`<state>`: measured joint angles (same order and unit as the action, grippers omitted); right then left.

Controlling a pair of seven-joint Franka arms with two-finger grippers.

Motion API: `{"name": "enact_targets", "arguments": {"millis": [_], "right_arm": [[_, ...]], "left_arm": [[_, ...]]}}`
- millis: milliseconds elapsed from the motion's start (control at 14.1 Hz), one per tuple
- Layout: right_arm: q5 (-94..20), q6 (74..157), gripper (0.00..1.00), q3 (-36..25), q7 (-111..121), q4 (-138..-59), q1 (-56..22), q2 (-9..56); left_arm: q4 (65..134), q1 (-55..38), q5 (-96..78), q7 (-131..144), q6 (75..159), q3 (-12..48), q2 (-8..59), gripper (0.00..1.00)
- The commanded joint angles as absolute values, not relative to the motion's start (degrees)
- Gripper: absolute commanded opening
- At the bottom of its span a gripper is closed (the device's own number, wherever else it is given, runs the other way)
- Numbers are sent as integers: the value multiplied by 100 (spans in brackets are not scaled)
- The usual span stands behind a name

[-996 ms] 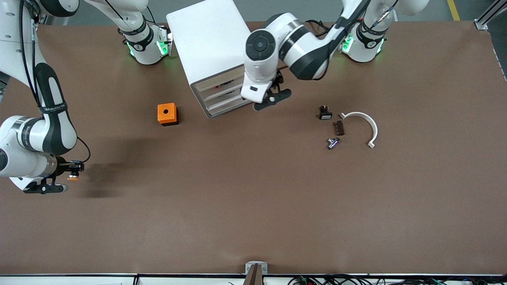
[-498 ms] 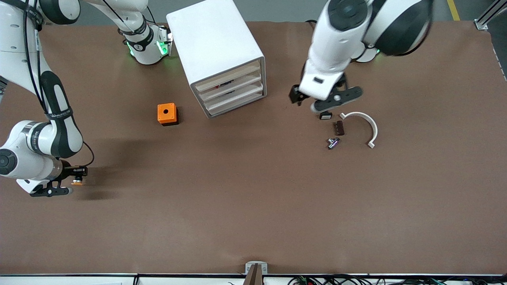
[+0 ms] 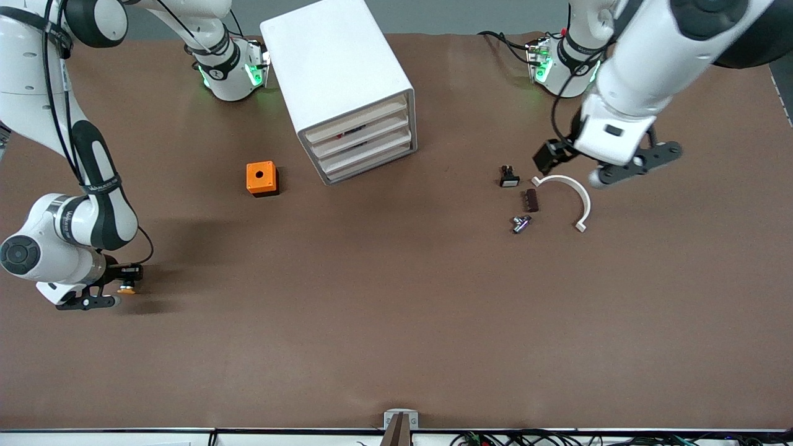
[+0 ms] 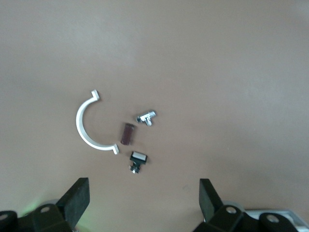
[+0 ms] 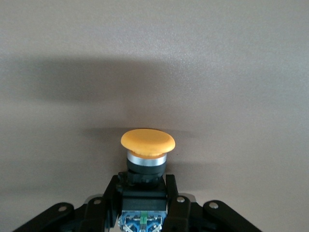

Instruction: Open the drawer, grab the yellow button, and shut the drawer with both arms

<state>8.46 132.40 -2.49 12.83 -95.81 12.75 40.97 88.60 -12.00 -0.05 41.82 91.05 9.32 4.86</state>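
Note:
The white cabinet (image 3: 337,68) stands near the robots' bases, and its top drawer (image 3: 359,118) sits flush with the lower drawers. My right gripper (image 3: 127,279) is shut on the button (image 3: 128,287), low over the table at the right arm's end. In the right wrist view the black fingers (image 5: 176,198) clamp the button's black-and-blue body, and its orange cap (image 5: 147,141) sticks out past them. My left gripper (image 3: 548,156) is open and empty, up over the small parts at the left arm's end. Its fingers (image 4: 77,198) stand wide apart.
An orange box with a hole (image 3: 261,178) sits beside the cabinet. Under the left gripper lie a small black-and-white part (image 4: 137,159), a brown piece (image 4: 127,133), a silver part (image 4: 147,117) and a white curved piece (image 4: 84,128).
The left arm swung away from the cabinet's front toward its own end, and is now over the small parts. The right gripper, still holding the button, drifted slightly lower in the front view.

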Motion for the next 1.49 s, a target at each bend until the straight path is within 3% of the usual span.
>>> {"name": "enact_targets", "arguments": {"millis": [0, 71, 142, 213, 569, 925, 1423], "right_arm": [[949, 13368, 24, -149, 1204, -9606, 1397, 4131], [949, 13368, 31, -141, 1204, -9606, 1397, 4131], [949, 13368, 59, -141, 1204, -9598, 1397, 4131], [949, 13368, 98, -141, 1204, -9598, 1397, 4131], [941, 13280, 100, -141, 1187, -9589, 1345, 3973], [923, 12816, 100, -106, 1143, -9571, 1301, 3700], [835, 10893, 100, -79, -138, -9597, 731, 2534]], "left_arm": [[8508, -1020, 97, 3763, 9018, 984, 598, 100], [8490, -1020, 97, 3736, 9018, 984, 615, 100], [8490, -1002, 97, 3735, 9009, 984, 624, 100], [8482, -950, 88, 3727, 8991, 976, 624, 100], [8341, -212, -78, 3044, 8526, 958, 545, 100], [8586, -141, -132, 1577, 8508, 879, 151, 100], [9290, 70, -35, 299, 8569, 826, -325, 100]]}}
